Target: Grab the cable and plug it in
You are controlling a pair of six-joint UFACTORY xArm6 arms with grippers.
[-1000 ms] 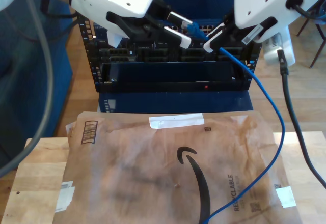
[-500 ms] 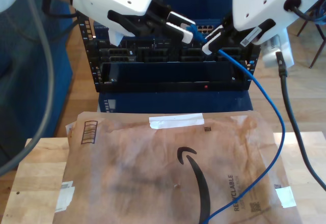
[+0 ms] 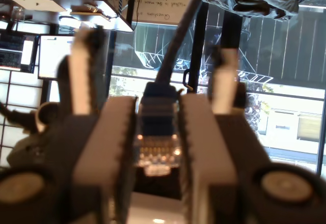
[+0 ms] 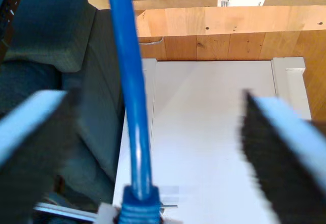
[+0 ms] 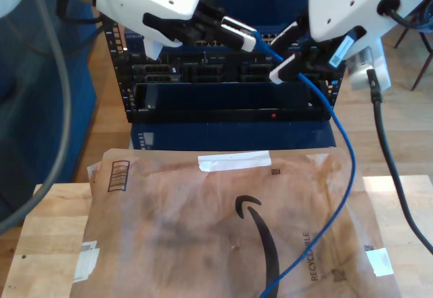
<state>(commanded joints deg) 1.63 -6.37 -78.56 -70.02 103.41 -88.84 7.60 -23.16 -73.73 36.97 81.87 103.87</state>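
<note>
1 brown paper mailer [image 5: 223, 230] on wood.

A brown paper mailer [image 5: 223, 233] with a black curved arrow and white tape strips lies flat on the wooden worktop [image 5: 47, 227], covering most of it. Beyond the worktop's far edge stands a black equipment rack [image 5: 223, 91] showing one small red light [image 5: 273, 116].

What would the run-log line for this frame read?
first gripper: shut on cable plug | second gripper: open around blue cable | plug near rack ports, not inserted
</note>
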